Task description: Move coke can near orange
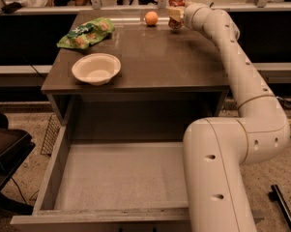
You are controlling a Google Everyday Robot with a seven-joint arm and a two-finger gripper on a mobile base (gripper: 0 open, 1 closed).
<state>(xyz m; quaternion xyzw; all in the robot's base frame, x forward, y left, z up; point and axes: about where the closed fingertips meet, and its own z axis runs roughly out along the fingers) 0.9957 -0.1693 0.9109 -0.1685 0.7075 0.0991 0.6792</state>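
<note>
The coke can, red-orange with a silver top, stands upright at the far edge of the table, a short gap to the right of the orange. My gripper reaches in from the right and is opening around the can, with a pale finger across its front. I cannot tell whether the can's base touches the tabletop. The orange is a small round fruit resting on the table on its own.
A white bowl sits at the table's front left and a green chip bag lies behind it. The brown table has an open empty drawer below. My arm spans the right side.
</note>
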